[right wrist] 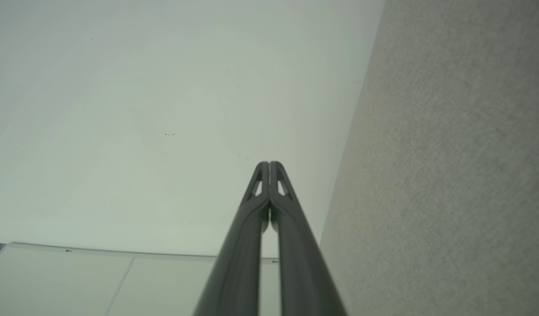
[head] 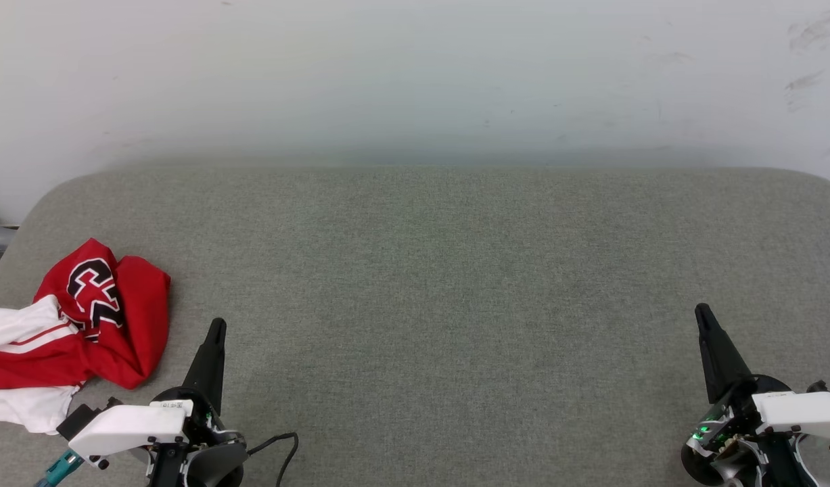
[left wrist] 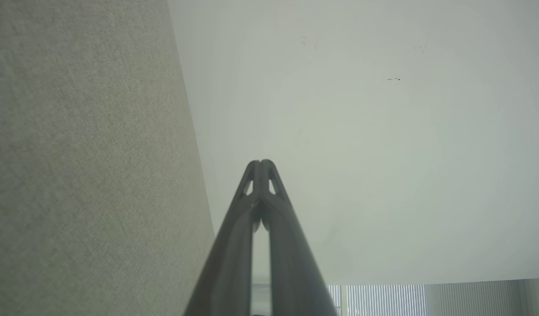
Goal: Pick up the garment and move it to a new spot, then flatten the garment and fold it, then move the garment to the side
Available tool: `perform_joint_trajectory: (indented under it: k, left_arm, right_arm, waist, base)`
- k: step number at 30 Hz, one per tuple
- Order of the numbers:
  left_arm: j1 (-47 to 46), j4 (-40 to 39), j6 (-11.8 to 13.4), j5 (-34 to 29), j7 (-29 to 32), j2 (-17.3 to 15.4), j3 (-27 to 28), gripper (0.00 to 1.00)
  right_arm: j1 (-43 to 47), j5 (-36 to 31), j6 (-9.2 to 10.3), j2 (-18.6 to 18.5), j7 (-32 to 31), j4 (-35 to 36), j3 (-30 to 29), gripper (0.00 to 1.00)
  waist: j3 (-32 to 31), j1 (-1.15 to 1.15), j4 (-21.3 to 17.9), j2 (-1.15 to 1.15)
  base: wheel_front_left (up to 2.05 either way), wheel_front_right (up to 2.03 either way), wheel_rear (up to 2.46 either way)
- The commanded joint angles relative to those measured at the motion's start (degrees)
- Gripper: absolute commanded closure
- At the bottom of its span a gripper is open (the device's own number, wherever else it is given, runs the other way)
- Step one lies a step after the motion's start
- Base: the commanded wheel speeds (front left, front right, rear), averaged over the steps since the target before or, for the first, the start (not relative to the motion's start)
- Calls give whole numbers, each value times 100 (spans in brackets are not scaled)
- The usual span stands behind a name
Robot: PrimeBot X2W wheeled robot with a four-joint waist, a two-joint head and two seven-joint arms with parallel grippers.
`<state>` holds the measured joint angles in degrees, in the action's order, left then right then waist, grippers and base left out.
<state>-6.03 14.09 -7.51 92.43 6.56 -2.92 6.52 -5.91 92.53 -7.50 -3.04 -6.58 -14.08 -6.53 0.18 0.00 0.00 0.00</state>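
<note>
Head view, near edge first: left claw (head: 216,329) at lower left, right claw (head: 703,314) at lower right, both over the bench (head: 455,304), fingers pointing away from the robot. Each claw is clenched - 2 dark fingers pressed together into 1 point, nothing between them. A black cable (head: 279,448) loops beside the left wrist. Green lights (head: 708,427) glow on the right wrist.

Garment (head: 139,318) lies crumpled in a heap at the bench's left side, just left of the left claw, fingers clear of it. Red body bunched on top, black-and-white letter logo (head: 93,292) facing up, white sleeve with a red stripe below it. Its left part is cut by the frame edge. Right claw is well apart from it, across the bench.

Bench is grey fabric with rounded far corners. Behind it a pale wall (head: 415,81) with a few scuffs at upper right.

Left wrist view: left claw (left wrist: 261,165) clenched, tips touching, only small gaps showing lower down the fingers. Bench (left wrist: 76,153) runs along the frame's left, wall (left wrist: 383,131) beyond, vertical slats (left wrist: 383,298) at the bottom right.

Right wrist view: right claw (right wrist: 269,165) clenched the same way - empty. Bench (right wrist: 449,175) along the frame's right, wall (right wrist: 164,109) beyond, pale flat panels (right wrist: 76,285) at the bottom left; cannot tell what they are.
</note>
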Motion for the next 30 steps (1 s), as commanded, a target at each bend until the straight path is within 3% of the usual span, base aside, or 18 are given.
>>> perform_joint_trajectory:
  k: [1,30]
  left_arm:
    - [-49,3,-15,-16,16,7,22,100]
    - [-49,3,-15,-13,14,7,19,100]
  right_arm:
    - [-74,-33,2,25,-10,-6,-4,100]
    - [-73,-29,2,24,-7,-5,-1,100]
  waist:
    - [0,0,0,0]
    - [0,0,0,0]
  base:
    - [0,0,0]
    - [0,0,0]
